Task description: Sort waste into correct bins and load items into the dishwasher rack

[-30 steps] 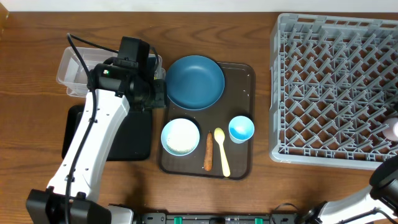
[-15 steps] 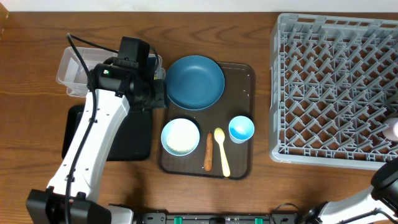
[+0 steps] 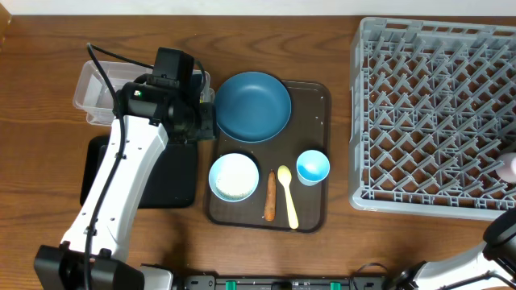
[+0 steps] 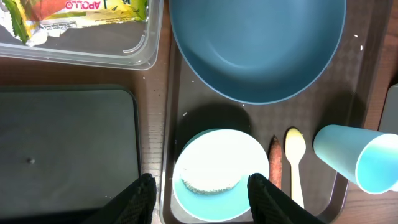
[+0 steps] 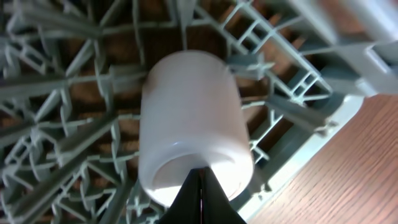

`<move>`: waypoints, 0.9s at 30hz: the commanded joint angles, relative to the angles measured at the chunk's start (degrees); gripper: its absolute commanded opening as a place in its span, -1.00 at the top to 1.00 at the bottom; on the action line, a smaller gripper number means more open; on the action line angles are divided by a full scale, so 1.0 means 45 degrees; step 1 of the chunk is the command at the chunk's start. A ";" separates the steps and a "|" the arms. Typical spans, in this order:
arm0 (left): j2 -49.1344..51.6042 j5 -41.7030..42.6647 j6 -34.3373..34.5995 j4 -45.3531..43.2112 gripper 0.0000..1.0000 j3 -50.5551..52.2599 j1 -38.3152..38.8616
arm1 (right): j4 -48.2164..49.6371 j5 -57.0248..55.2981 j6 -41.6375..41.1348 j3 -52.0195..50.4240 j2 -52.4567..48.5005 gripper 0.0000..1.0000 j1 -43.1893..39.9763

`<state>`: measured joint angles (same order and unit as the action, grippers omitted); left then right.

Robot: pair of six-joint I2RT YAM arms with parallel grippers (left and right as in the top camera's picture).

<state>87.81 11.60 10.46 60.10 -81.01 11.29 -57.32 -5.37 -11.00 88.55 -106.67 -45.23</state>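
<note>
We find one shift, in the overhead view. The right arm [image 3: 505,240], the dark shape in the lower right corner of the frame, now sits lower than a second ago. Its top edge slides step by step down and away from the front rim of the dishwasher rack [image 3: 427,199]. A little more of the wooden table [image 3: 363,242] shows at the right edge.

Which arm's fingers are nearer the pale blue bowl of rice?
Left. The left fingers hang open above the pale blue bowl; the right fingers are far off in the grey plastic rack, shut on nothing next to a white-pink cup.
</note>
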 commanded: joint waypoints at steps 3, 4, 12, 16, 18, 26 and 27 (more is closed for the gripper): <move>0.0024 -0.0160 -0.0121 0.0073 -0.01 -0.0024 -0.0053 | 0.0554 -0.0194 -0.0277 -0.0117 -0.0083 0.82 -0.0466; 0.0024 -0.0160 -0.0121 0.0068 -0.01 -0.0024 -0.0053 | 0.0549 -0.0189 -0.0277 -0.0121 -0.0083 0.81 -0.0491; 0.0024 -0.0160 -0.0126 0.0073 -0.01 -0.0024 -0.0053 | 0.0525 0.2312 -0.0097 -0.0029 0.0141 0.50 -0.0481; 0.0024 -0.0165 -0.0126 0.0073 -0.02 -0.0024 -0.0053 | 0.0355 0.3220 -0.0005 0.0510 0.0782 0.37 -0.0359; 0.0024 -0.0160 -0.0121 0.0068 -0.08 -0.0024 -0.0053 | 0.0262 0.3759 0.0039 0.0850 0.1375 0.30 -0.0175; 0.0024 -0.0165 -0.0121 0.0063 -0.13 -0.0024 -0.0053 | -0.0131 0.6698 0.1307 0.0991 0.3575 -0.03 0.1787; 0.0024 -0.0160 -0.0121 0.0063 -0.13 -0.0024 -0.0053 | -0.0287 0.6800 0.1481 0.0991 0.3696 -0.04 0.2176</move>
<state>87.81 11.57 10.44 60.07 -81.01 11.29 -57.34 18.39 -8.08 92.29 -92.07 -39.68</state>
